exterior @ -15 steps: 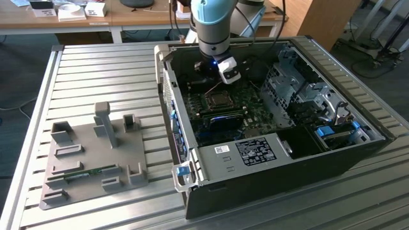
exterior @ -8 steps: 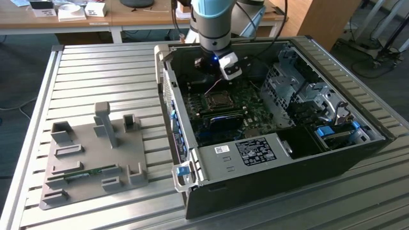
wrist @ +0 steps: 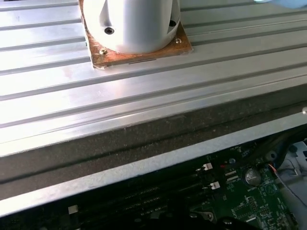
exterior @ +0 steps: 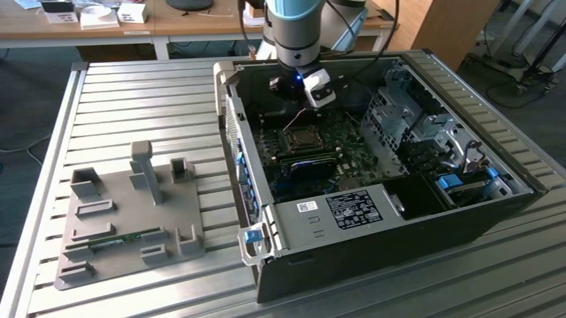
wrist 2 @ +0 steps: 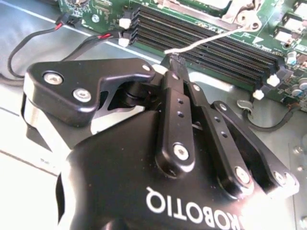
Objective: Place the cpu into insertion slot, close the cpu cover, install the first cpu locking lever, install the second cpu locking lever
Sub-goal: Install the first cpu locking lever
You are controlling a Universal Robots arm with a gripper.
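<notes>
- An open desktop computer case (exterior: 380, 179) lay on its side on a ribbed aluminium worktop (exterior: 142, 106), with its green motherboard (exterior: 309, 149) facing upward.
- The robot arm (exterior: 296, 30) reached down from above into the far end of the case.
- The pincer (exterior: 305, 86) hung inside the case, above the far edge of the motherboard.
- In the second wrist view, the pincer (wrist 2: 175, 64) showed as black linked fingers (wrist 2: 176, 103) drawn together at their tips, with no visible gap and nothing between them.
- Beyond those fingertips ran long black memory slots (wrist 2: 206, 40) with white end clips, and a thin white wire (wrist 2: 206, 39) crossed over them.
- Black cables with red marks (wrist 2: 72, 36) curled beside the board's edge in that same view.
- The insertion slot (exterior: 301, 138) sat near the middle of the motherboard, a square socket with a metal rim, below the pincer and apart from it.
- Whether the cpu lay in the slot, or how the cpu cover stood, could not be told.
- In the first wrist view, the arm's round white base (wrist: 134, 24) stood on a brown plate on the worktop, and the case wall (wrist: 158, 158) and a strip of green board appeared below it.
- On the exterior view's left, a grey parts fixture (exterior: 124, 225) with upright posts rested on the worktop, well apart from the case.
- A small green circuit strip (exterior: 111, 242) lay in one of the fixture's grooves.
</notes>
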